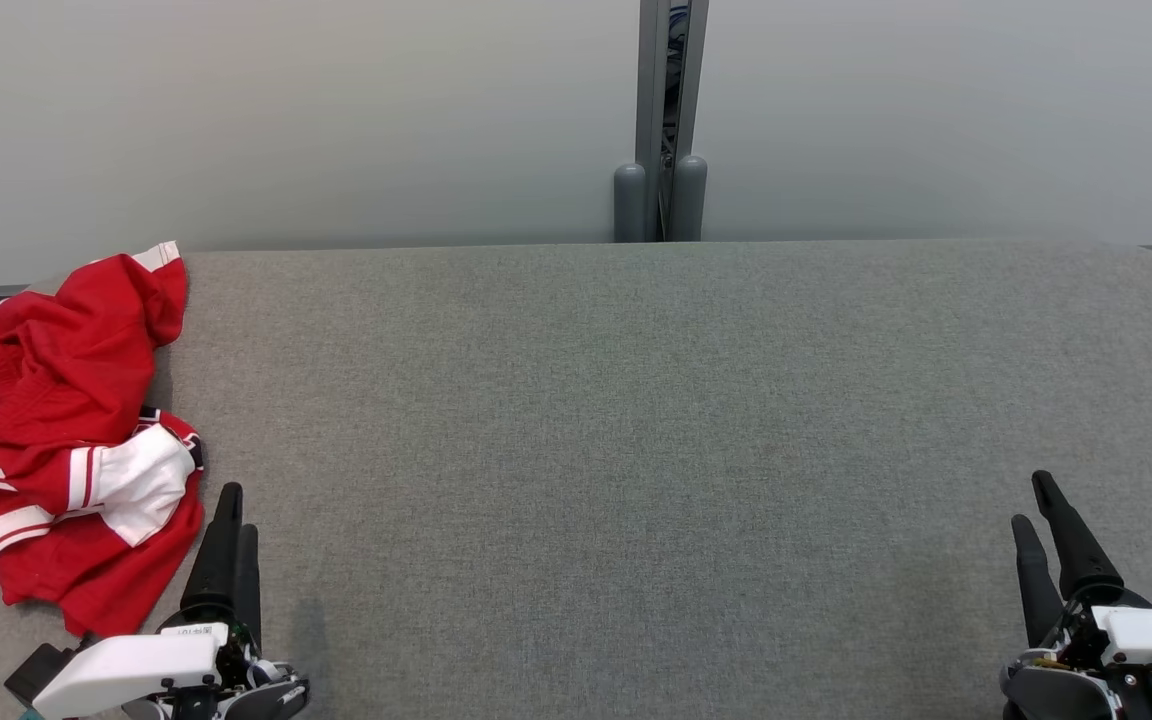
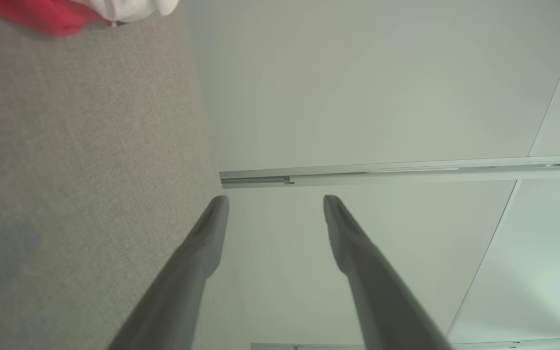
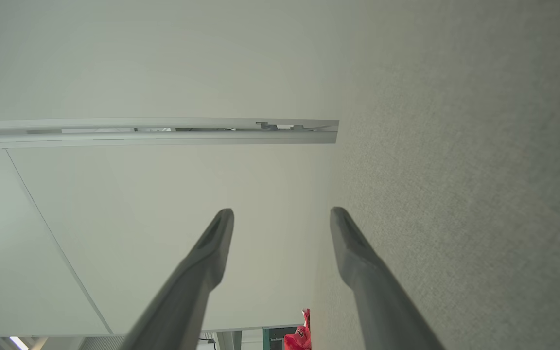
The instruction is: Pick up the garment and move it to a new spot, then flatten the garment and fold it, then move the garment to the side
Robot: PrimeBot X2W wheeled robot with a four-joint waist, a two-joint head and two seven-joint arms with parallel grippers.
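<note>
The red-and-white garment (image 1: 66,430) lies crumpled at the left edge of the grey table (image 1: 636,450); we judge it light, soft and limp, best pinched at a raised fold such as the white-banded part (image 1: 136,480), which may be a cuff, though the bunching hides that. Our left gripper (image 1: 239,510) sits just beside the heap, jaws spread wide and empty, and our right gripper (image 1: 1031,500), well apart across the table, is equally wide open, holding nothing.
</note>
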